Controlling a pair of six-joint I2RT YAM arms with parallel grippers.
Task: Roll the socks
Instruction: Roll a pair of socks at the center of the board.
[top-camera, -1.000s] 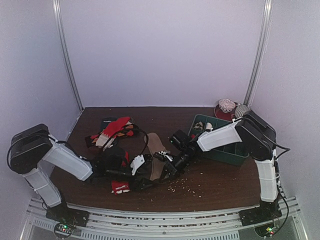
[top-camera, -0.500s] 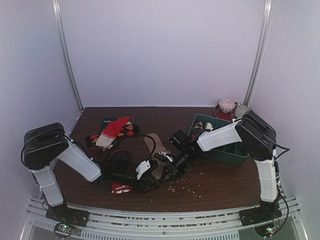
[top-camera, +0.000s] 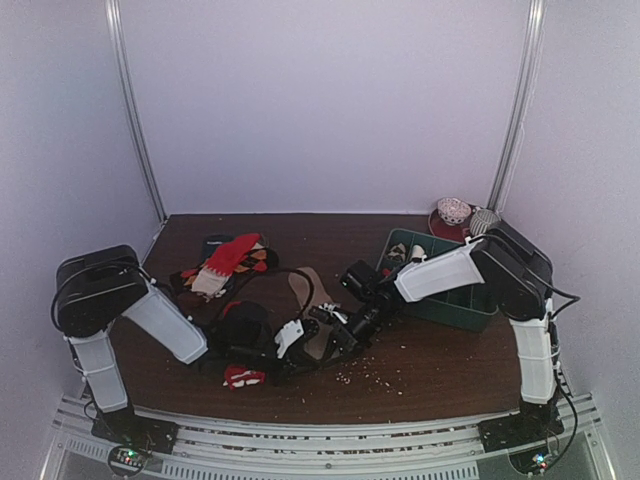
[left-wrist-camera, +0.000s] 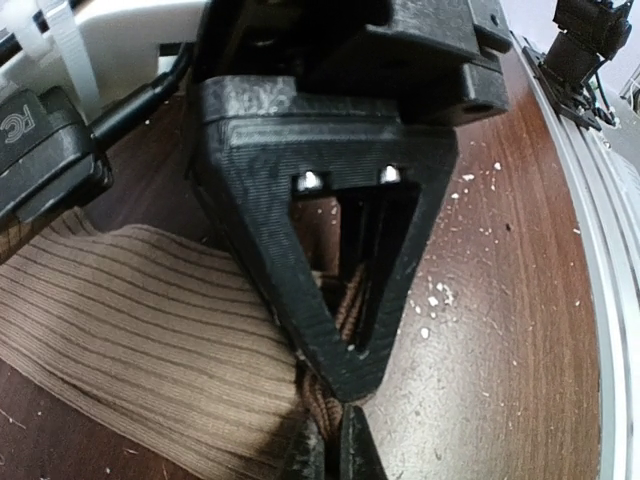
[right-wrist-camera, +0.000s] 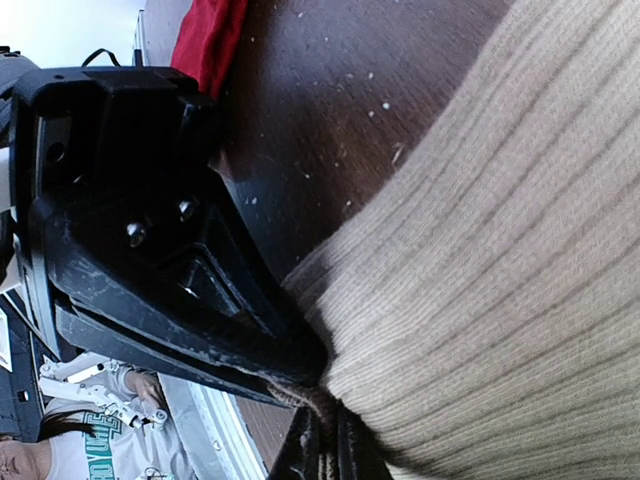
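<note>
The tan-brown sock (top-camera: 312, 296) lies flat on the brown table between both arms. My left gripper (top-camera: 303, 352) is shut on its near edge; in the left wrist view a fold of the ribbed sock (left-wrist-camera: 130, 320) is pinched between the tips of my left gripper (left-wrist-camera: 335, 440). My right gripper (top-camera: 336, 338) is shut on the same sock right beside it, and the right wrist view shows the sock (right-wrist-camera: 500, 250) bunched in that gripper (right-wrist-camera: 325, 440). A small red sock (top-camera: 243, 376) with white marks sits to the near left, apart from both grippers, and a red sock (right-wrist-camera: 205, 40) shows in the right wrist view.
A heap of red, white and dark socks (top-camera: 226, 262) lies at the back left. A green bin (top-camera: 470, 300) stands at the right under the right arm, with two bowls (top-camera: 455, 211) behind it. Pale crumbs (top-camera: 370, 376) are scattered near the front edge.
My left arm has swung right towards the tan sock and its gripper has gone from open to shut on the sock's near edge. The right gripper has kept its grip and place.
</note>
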